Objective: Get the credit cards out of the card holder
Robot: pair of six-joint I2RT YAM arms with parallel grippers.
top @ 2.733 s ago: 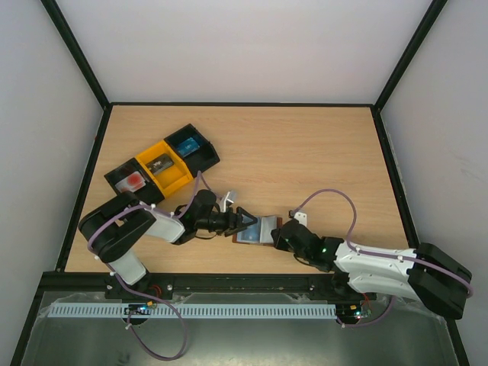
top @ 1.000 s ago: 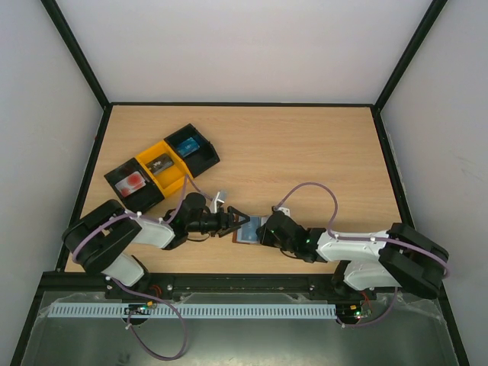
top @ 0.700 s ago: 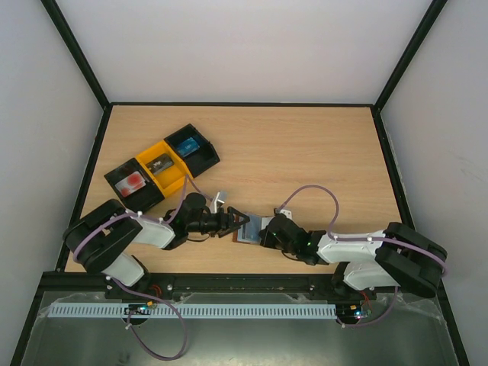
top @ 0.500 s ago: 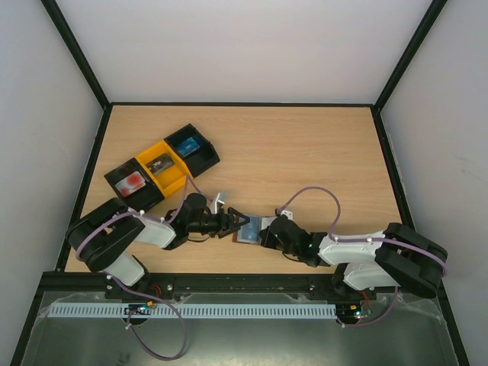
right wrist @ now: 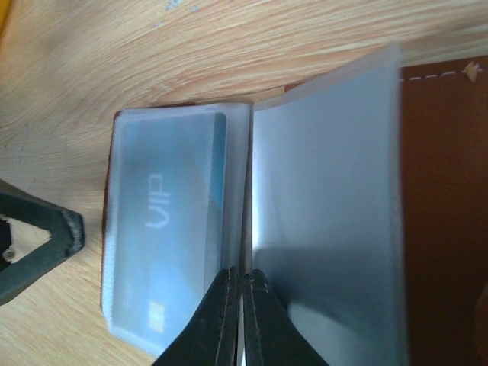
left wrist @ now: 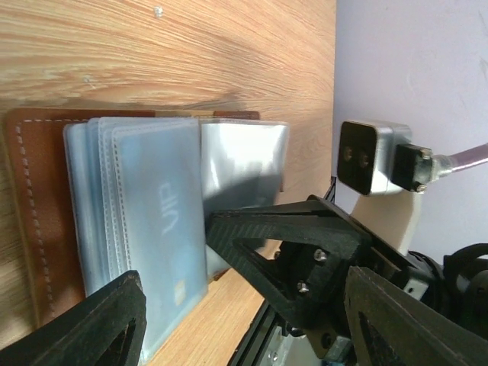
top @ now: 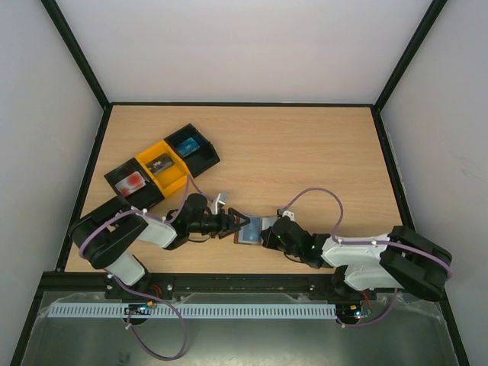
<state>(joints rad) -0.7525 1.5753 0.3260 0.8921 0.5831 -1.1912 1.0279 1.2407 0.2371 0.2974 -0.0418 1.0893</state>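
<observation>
Tabletop of light wood, white walls

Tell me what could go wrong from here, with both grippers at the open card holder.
1. The right gripper is shut at the fold of the clear sleeves, not on the VIP card. Pulling may drag the whole card holder instead.
2. The left gripper is open at the holder's edge and not visibly pinning it, so the holder could slide.
3. The two grippers sit very close together, so a reach for the card could bump them.
</observation>
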